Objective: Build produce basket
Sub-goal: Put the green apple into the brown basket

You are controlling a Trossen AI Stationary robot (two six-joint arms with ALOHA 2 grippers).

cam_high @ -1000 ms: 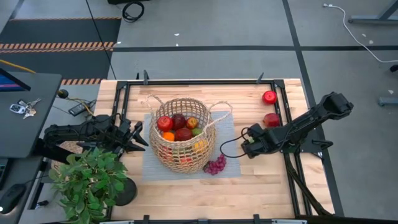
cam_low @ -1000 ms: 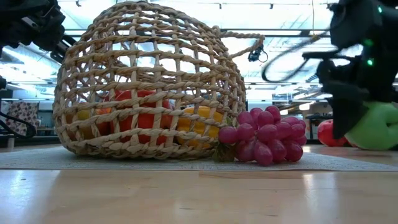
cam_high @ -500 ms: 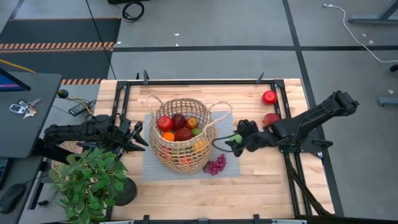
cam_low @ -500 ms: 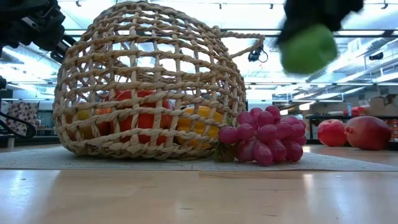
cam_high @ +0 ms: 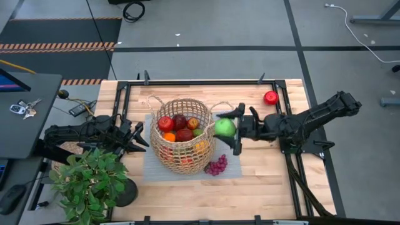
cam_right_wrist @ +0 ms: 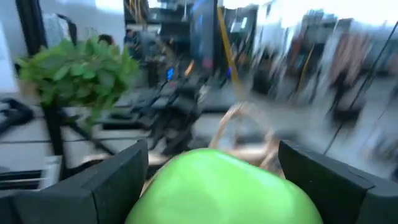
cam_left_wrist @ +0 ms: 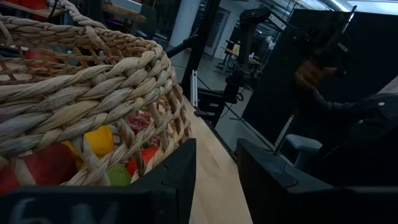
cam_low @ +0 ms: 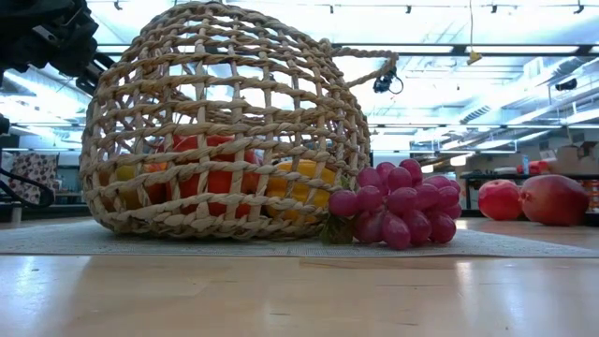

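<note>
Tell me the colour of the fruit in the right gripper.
Bright green. The fruit in the right gripper shows best in the right wrist view.

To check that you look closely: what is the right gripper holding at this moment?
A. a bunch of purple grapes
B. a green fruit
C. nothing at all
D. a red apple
B: in the high view the right gripper is shut on the green fruit beside the basket, while the grapes lie on the mat.
</note>
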